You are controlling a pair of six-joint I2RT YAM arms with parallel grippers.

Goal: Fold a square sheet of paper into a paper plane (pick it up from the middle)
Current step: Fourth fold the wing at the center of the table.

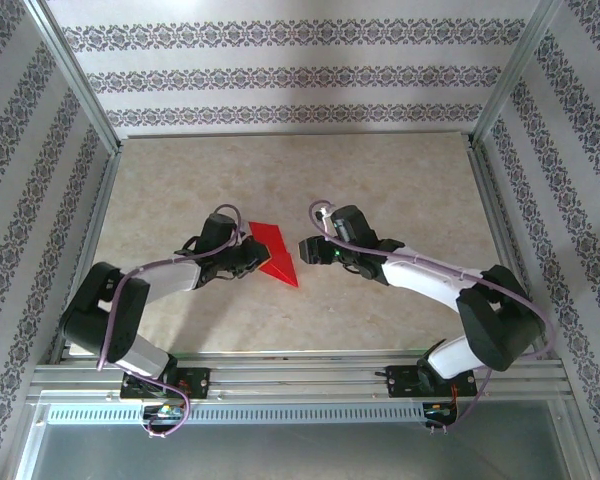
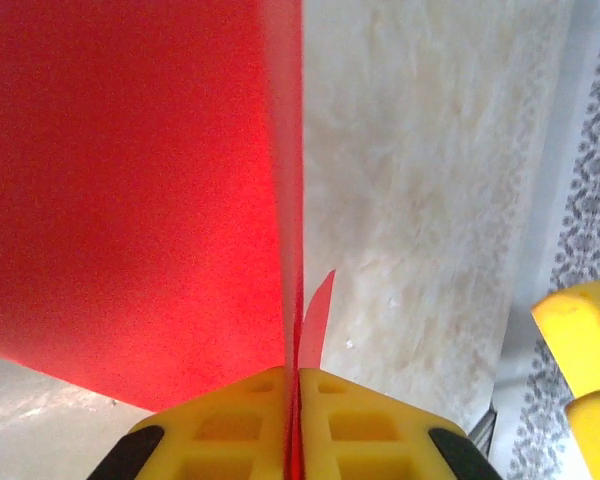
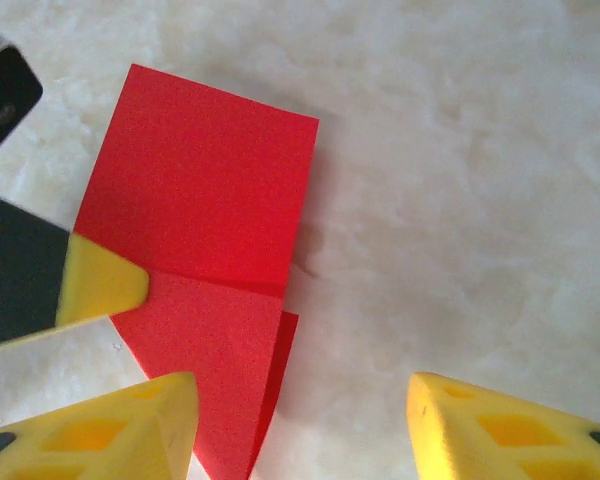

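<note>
Marble-patterned tabletop (image 1: 400, 180), walled by floral-striped paper and aluminium framing, is the stage as two robot arms work a red sheet of paper (image 1: 277, 252) at its middle. The left gripper (image 2: 292, 375) has its yellow jaws pressed together on the sheet, a red edge pinched in the seam between them, and it grips from the sheet's left side. The right gripper (image 3: 300, 390) hangs just to the right of the sheet, jaws apart and nothing between them.

Seen from the right wrist, the sheet carries a crease across its width and a doubled layer along one edge. From above it narrows to a point aimed at the near edge of the table. It is not yet the slim dart the task asks for.

The job looks to be in mid-fold, with one arm anchoring the paper while the other readies to turn a flap or press a crease. The next move likely calls for the right gripper to come in on the free right edge without dragging the sheet out of the left grip, since thin paper slides and buckles easily. The sheet does not lie flat but is lifted slightly.
</note>
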